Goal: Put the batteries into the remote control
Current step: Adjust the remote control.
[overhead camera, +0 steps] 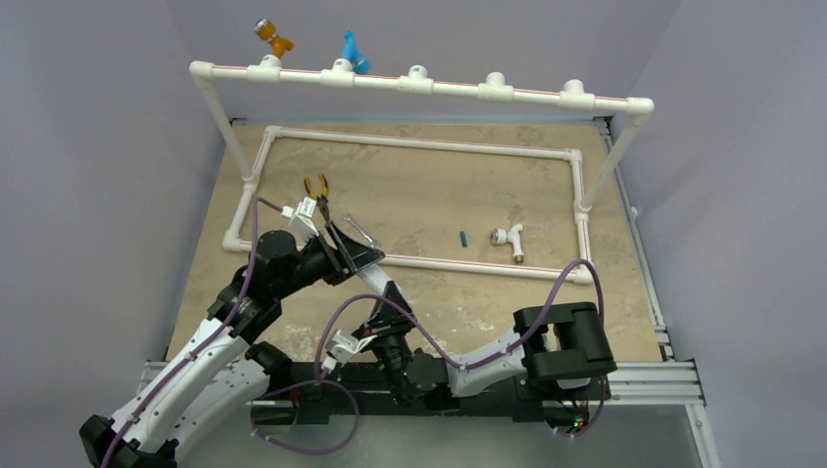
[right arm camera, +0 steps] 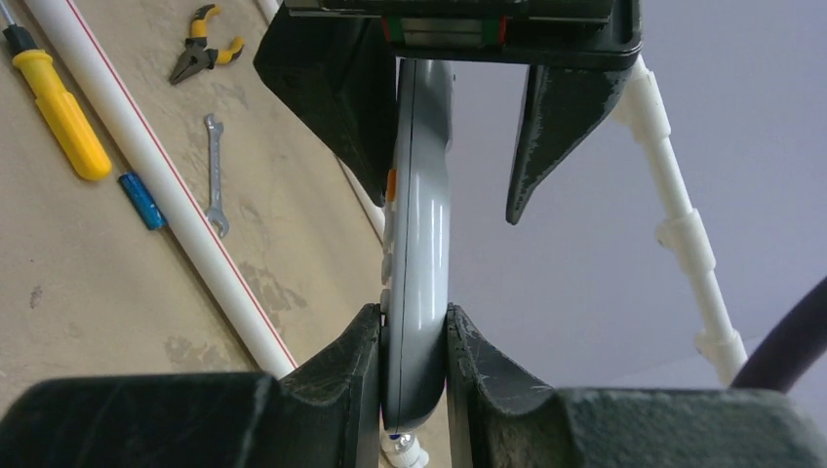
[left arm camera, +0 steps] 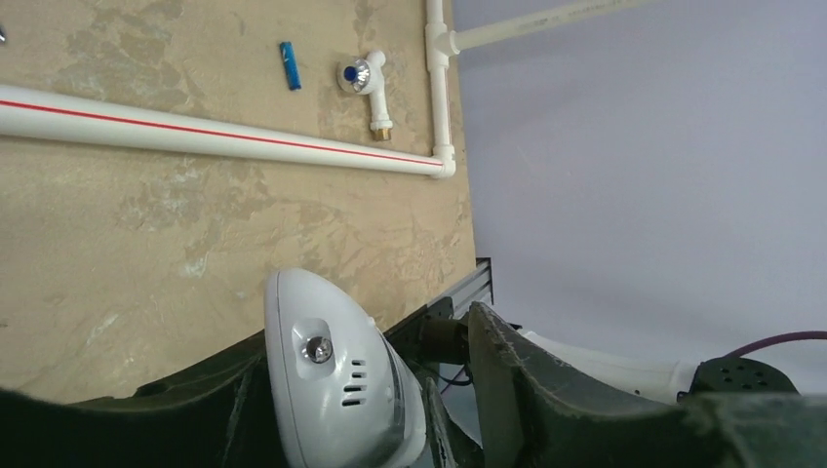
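One battery [overhead camera: 463, 237] lies loose on the worktop [overhead camera: 439, 185] inside the white pipe frame [overhead camera: 488, 268]. Its long axis runs roughly 12 to 6 in the top view, and the white pipe fitting [overhead camera: 509, 237] sits just beside it at 3 o'clock. The second battery [right arm camera: 143, 201] shows only in the right wrist view. It rests against the near side of the frame's rail, close to the handle end of the yellow screwdriver [right arm camera: 60, 112].

The remote control [overhead camera: 374, 280] is off the worktop, up in the air between the two arms. The right pincer [overhead camera: 393, 300] is clamped tight on its flat faces at one end. The left pincer [overhead camera: 359, 255] straddles the other end with jaws wide; one finger is against the casing and the other is apart from it, so it carries nothing.

From the left pincer, the first battery lies at about 3 o'clock and well apart. From the right pincer it lies at about 2 o'clock, about as far off. Since the right pincer is occupied, the fetch likely falls to the left one, closing across the battery from 9 and 3.
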